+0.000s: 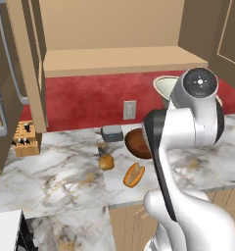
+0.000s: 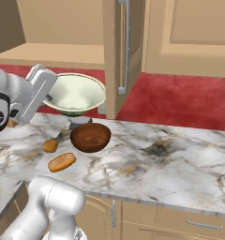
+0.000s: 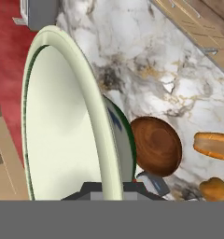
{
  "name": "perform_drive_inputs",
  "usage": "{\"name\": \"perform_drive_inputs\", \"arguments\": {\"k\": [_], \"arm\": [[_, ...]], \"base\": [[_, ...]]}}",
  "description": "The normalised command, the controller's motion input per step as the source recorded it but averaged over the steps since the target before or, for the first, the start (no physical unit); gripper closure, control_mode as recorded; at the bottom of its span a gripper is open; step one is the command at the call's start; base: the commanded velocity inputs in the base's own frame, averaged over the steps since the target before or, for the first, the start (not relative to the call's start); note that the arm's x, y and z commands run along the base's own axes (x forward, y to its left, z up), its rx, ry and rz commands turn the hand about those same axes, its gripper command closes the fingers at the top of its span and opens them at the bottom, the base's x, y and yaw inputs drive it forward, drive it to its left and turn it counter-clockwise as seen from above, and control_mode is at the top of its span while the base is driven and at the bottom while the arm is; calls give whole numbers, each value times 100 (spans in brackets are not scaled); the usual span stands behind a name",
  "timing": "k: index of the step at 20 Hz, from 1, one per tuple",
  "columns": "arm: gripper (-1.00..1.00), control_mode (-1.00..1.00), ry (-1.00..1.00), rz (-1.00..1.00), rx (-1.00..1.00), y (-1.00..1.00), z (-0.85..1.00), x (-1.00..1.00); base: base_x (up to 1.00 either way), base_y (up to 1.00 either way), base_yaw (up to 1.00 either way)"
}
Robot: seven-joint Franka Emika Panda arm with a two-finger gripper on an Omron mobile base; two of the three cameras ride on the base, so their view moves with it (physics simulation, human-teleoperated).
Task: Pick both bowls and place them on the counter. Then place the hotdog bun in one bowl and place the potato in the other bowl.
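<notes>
My gripper (image 3: 113,187) is shut on the rim of the cream bowl (image 3: 62,121), which has a dark green band outside and hangs tilted on edge above the counter (image 2: 161,159). From the right base view, the gripper (image 2: 50,97) grips the cream bowl (image 2: 77,92) at its left rim, in the air behind the dark brown bowl (image 2: 90,137). That brown bowl (image 1: 137,143) sits upright on the marble. In front of it lie the hotdog bun (image 1: 134,175) and, to its left, the potato (image 1: 106,162). The hand view shows the brown bowl (image 3: 156,145), bun (image 3: 213,144) and potato (image 3: 215,189) below.
A small grey box (image 1: 112,132) stands against the red wall behind the brown bowl. A knife block (image 1: 26,139) sits at the counter's far left. An open cabinet door (image 2: 119,56) hangs just right of the held bowl. The tan wooden shelf (image 1: 119,60) is above.
</notes>
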Motion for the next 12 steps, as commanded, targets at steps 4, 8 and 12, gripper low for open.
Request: {"name": "perform_drive_inputs", "arguments": {"k": [4,8,12], "arm": [[100,-100,0,-18,-3,-13,-39,2],[100,-100,4,-23,0,-1,-57,0],[100,-100,0,-17,1,-12,-46,11]], "base": [[0,0,0],[0,0,0],[0,0,0]]}}
